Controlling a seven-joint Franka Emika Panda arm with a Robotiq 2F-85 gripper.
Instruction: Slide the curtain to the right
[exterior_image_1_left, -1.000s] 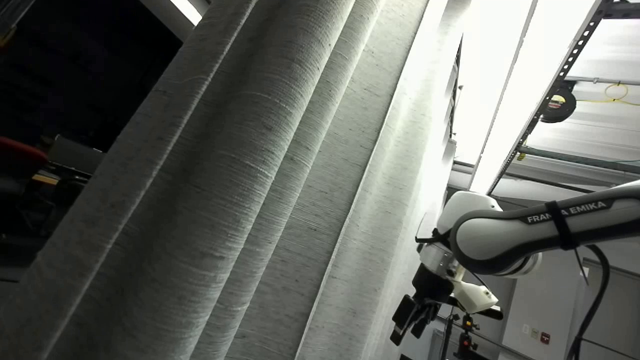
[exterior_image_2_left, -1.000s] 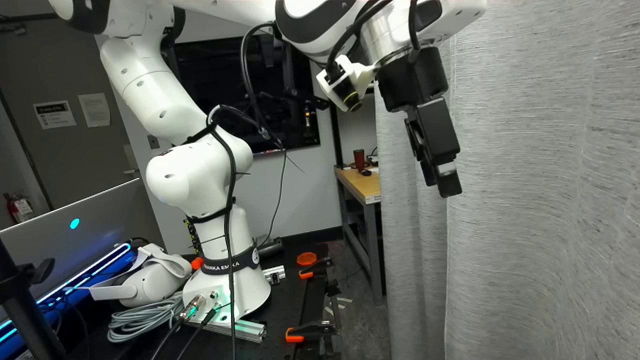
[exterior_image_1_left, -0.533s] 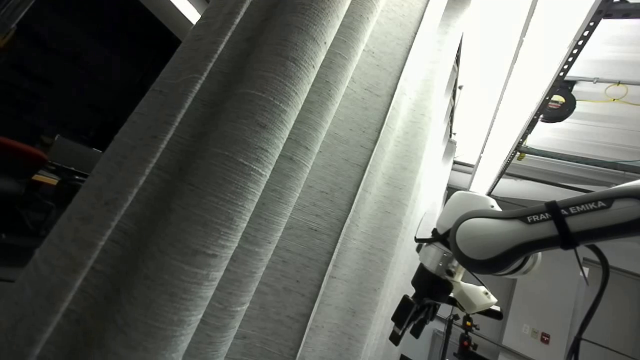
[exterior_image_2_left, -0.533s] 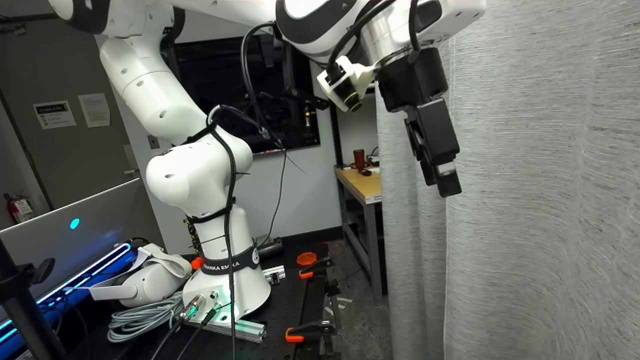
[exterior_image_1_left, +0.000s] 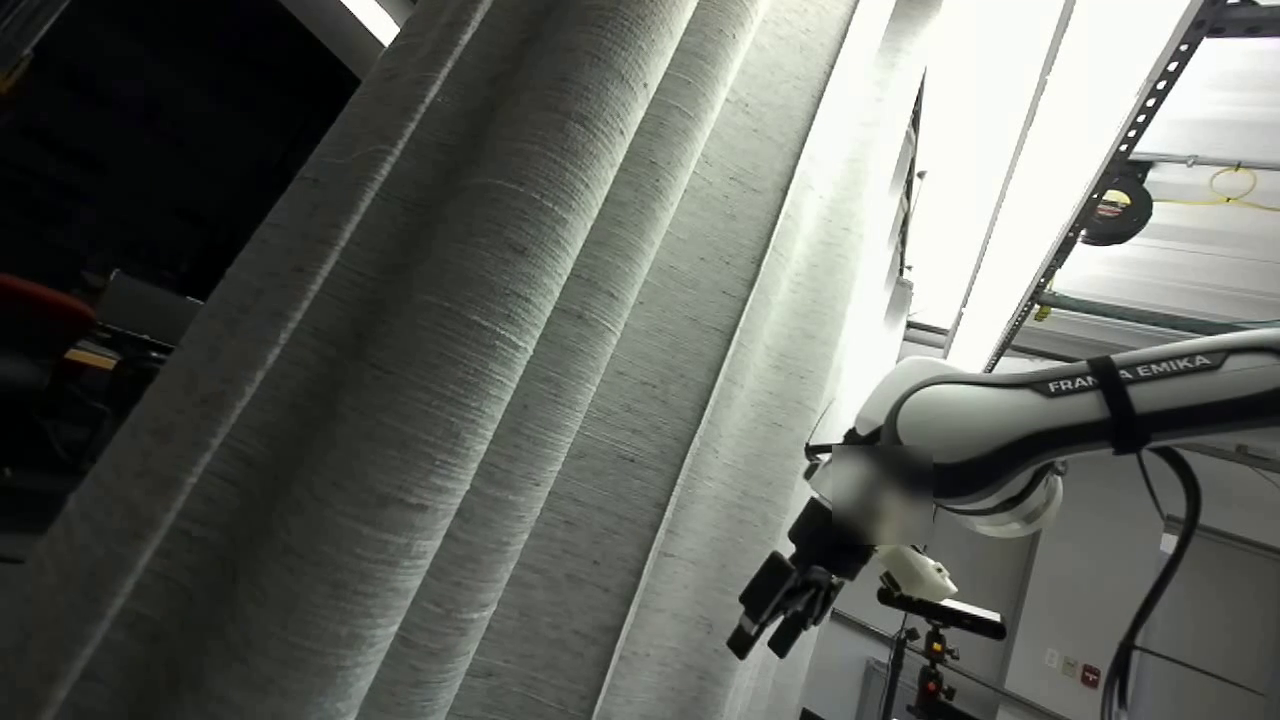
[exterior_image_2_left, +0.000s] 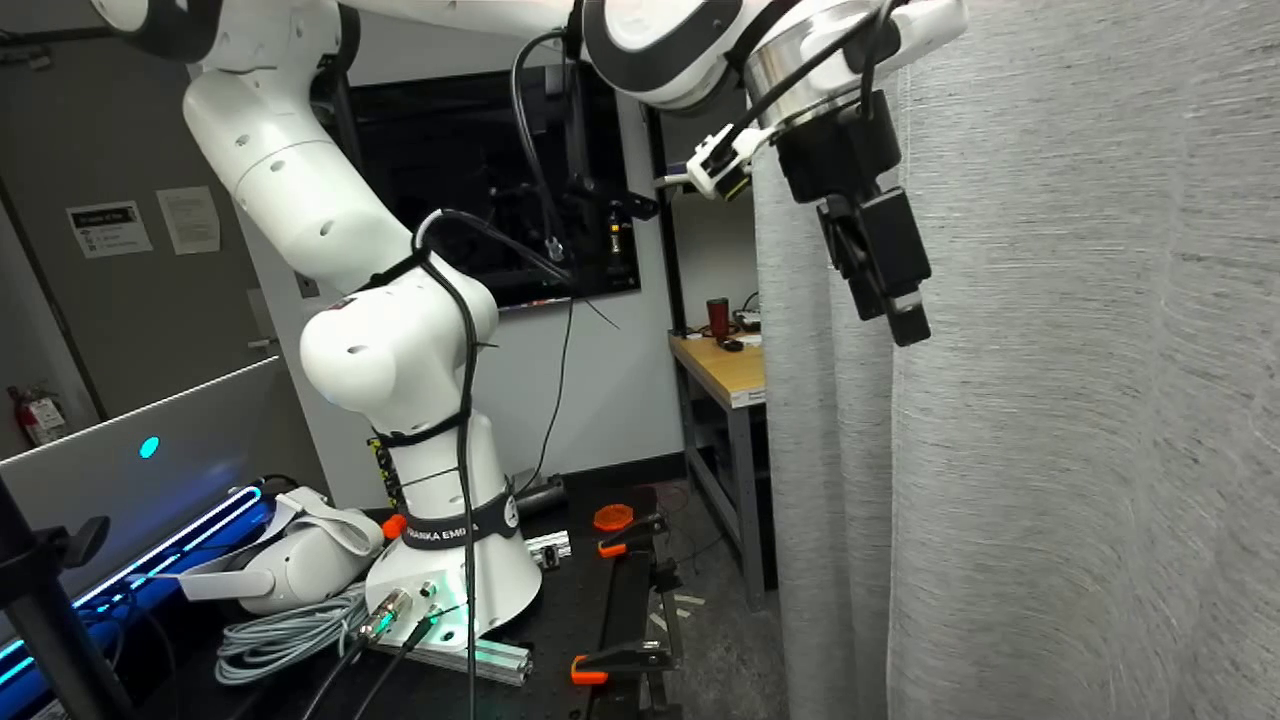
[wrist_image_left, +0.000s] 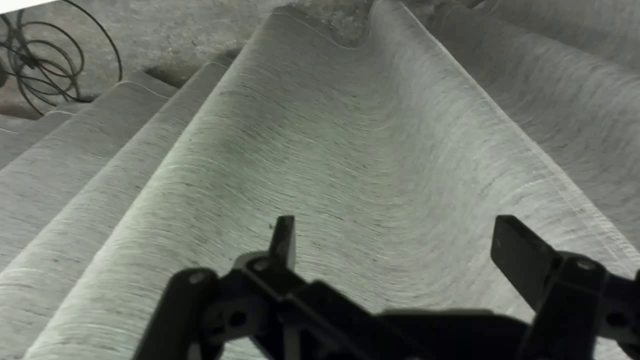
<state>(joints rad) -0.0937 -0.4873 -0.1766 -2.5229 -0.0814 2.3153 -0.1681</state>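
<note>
Hanging in folds, the curtain (wrist_image_left: 325, 135) lies beside the wide-spread, empty end effector (wrist_image_left: 395, 240).

In an exterior view, a black screen (exterior_image_2_left: 450, 160) is set against a pale wall (exterior_image_2_left: 620, 400). Left of the screen, two papers (exterior_image_2_left: 188, 220) are fixed to a grey door (exterior_image_2_left: 130, 320). Right of the screen and lower, a red cup (exterior_image_2_left: 718, 318) is carried on a wood-topped table (exterior_image_2_left: 728, 372); grey floor (exterior_image_2_left: 735, 650) is seen lower still.
</note>
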